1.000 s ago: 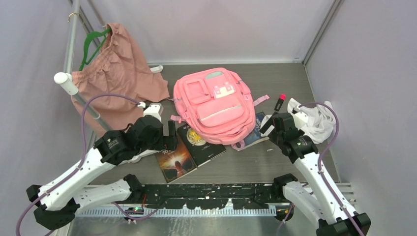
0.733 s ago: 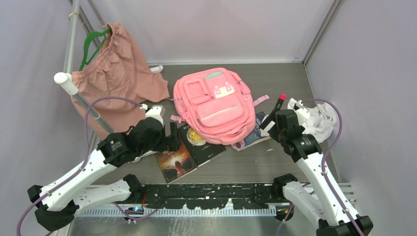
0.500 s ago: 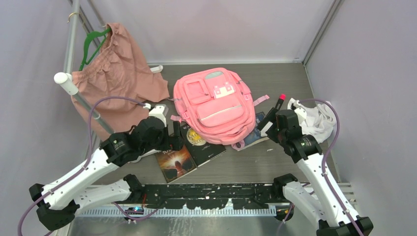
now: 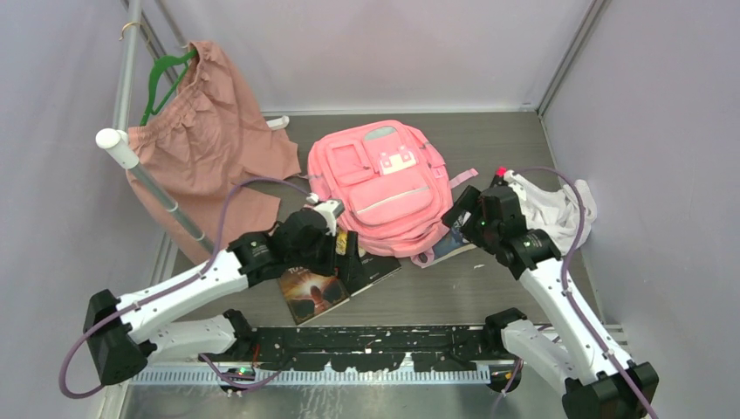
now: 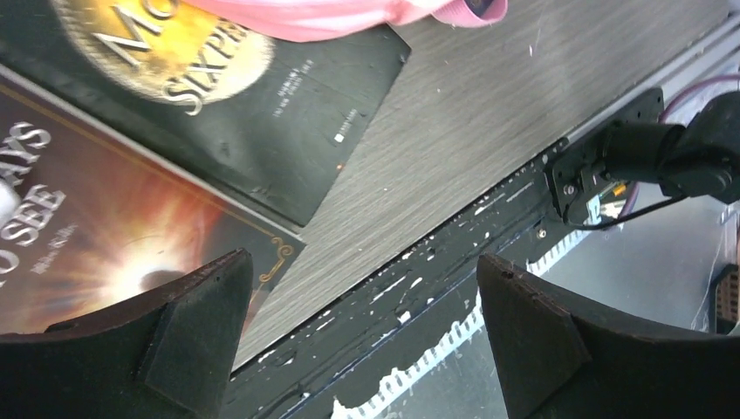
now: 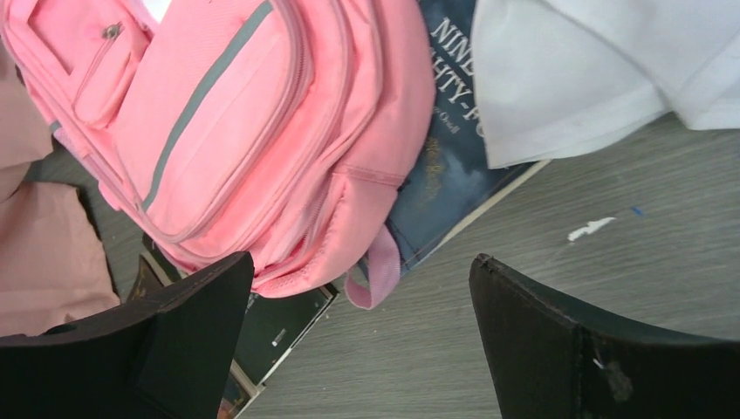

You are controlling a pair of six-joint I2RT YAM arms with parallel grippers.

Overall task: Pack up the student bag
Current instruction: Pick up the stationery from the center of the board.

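Observation:
The pink student bag (image 4: 384, 188) lies flat, front pockets up, in the middle of the table; the right wrist view shows its lower corner (image 6: 236, 131) and a strap loop. It rests partly on a black book with a gold disc (image 5: 218, 113) and a blue book (image 6: 445, 175). An orange-glow book (image 4: 310, 292) lies beside the black one. My left gripper (image 4: 346, 249) is open and empty above the black book at the bag's near-left edge. My right gripper (image 4: 462, 214) is open and empty just right of the bag, over the blue book.
A dusty-pink garment (image 4: 209, 140) hangs from a green hanger (image 4: 161, 78) on a rail at the left. A white cloth (image 4: 558, 209) lies at the right, overlapping the blue book. A red-capped marker (image 4: 500, 172) sits behind my right wrist. Walls close in on both sides.
My left gripper has swung right, from left of the books to over the black book by the bag. My right gripper has moved left and forward, close to the bag's right side.

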